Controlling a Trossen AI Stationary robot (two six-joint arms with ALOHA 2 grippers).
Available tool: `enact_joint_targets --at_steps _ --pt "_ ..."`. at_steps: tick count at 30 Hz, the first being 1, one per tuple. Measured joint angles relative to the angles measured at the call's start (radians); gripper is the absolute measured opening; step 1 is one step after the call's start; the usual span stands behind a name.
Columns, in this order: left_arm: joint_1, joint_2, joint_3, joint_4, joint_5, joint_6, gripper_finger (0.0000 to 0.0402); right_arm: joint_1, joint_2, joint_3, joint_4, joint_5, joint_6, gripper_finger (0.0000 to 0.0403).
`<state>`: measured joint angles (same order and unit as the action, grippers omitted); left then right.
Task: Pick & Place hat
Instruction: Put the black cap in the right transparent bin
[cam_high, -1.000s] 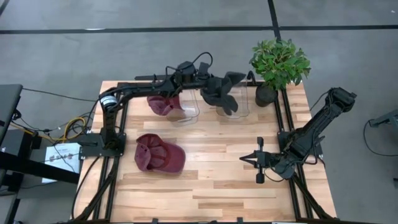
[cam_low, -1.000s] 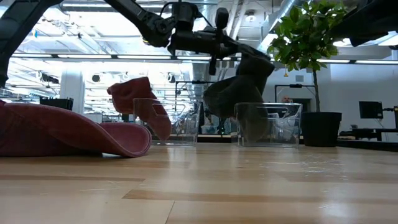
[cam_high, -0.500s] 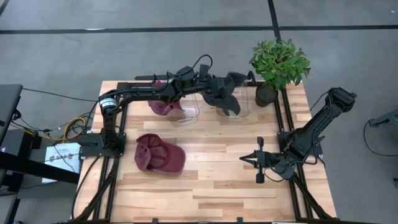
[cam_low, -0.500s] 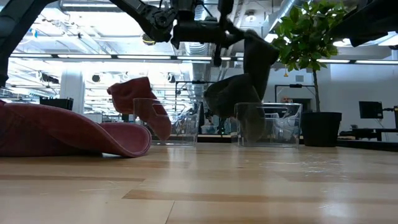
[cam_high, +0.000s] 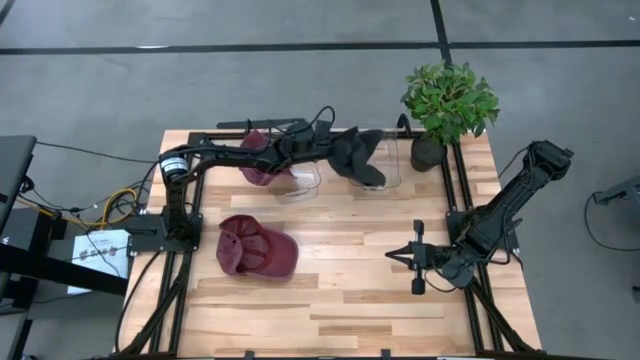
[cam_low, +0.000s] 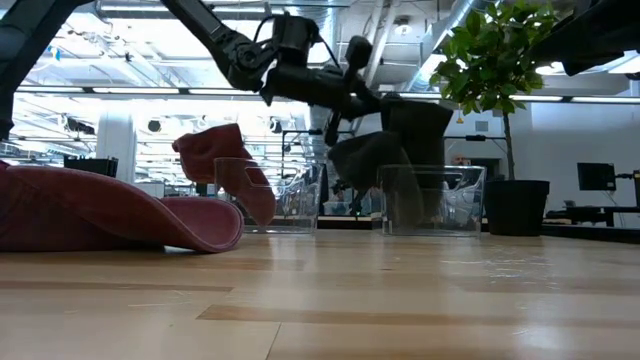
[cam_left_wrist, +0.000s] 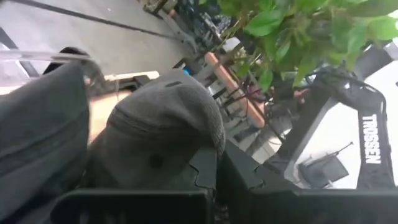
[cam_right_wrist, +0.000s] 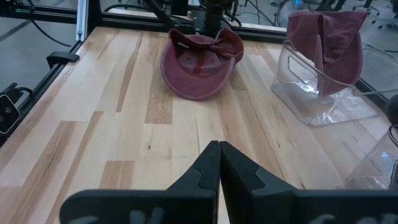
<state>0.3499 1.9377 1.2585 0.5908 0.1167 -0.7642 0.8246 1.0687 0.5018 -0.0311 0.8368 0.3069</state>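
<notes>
Dark grey fabric fills the grip of the left tool (cam_high: 330, 152): its fingers are pinched tight on a soft charcoal cap (cam_high: 358, 158), which hangs from them over a clear plastic stand (cam_high: 385, 170) at the far edge of the light wooden surface (cam_high: 350, 270). Over the last second the arm has drawn the cap up and then brought it down again, and the tool now sits lower and closer to the arm's own base than it did a second ago; in the low view the cap (cam_low: 395, 150) drapes against the top of the clear stand (cam_low: 432, 200) rather than swinging free above it. That suggests the placing step is nearly done: the cap looks to be settling onto the stand, though I cannot tell whether it is properly seated, and the tool has not let go. Just behind the tool, toward the arm's base, a second clear stand (cam_high: 300, 178) already carries a maroon cap (cam_high: 262, 160), and another maroon cap (cam_high: 256, 247) lies flat on the surface well short of the tool, apparently not yet handled. Beyond the held cap stands a green leafy plant in a dark pot (cam_high: 448, 105). The right tool (cam_high: 400, 255) waits with its fingers pressed together, well above the surface on its own side, well away from the stands.
</notes>
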Motion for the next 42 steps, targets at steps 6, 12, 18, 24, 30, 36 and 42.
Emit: enact_joint_targets --at_steps 6,12,18,24,30,36,42 --pt "0.019 -0.016 -0.055 -0.001 0.026 0.062 0.001 0.0 0.001 0.0 0.0 0.0 0.0 0.0" --pt "0.051 -0.087 -0.108 -0.019 0.067 0.17 0.001 0.0 0.051 -0.001 0.003 -0.001 0.0 0.0" --pt "0.057 -0.191 -0.177 -0.027 0.064 0.276 0.001 -0.004 0.064 -0.001 0.009 -0.002 0.0 0.0" --pt "0.058 -0.232 -0.254 -0.036 0.03 0.304 0.001 -0.004 0.064 -0.001 0.016 -0.002 0.0 0.0" --pt "0.057 -0.208 -0.281 -0.04 -0.009 0.289 0.0014 -0.011 0.064 -0.001 0.018 -0.002 0.0 0.0" --pt "0.055 -0.208 -0.281 -0.036 -0.009 0.338 0.0027 -0.037 0.064 -0.001 0.017 -0.027 -0.009 0.0" --pt "0.054 -0.208 -0.281 -0.036 -0.012 0.412 0.0042 -0.055 0.064 -0.001 0.017 -0.05 -0.01 0.0"
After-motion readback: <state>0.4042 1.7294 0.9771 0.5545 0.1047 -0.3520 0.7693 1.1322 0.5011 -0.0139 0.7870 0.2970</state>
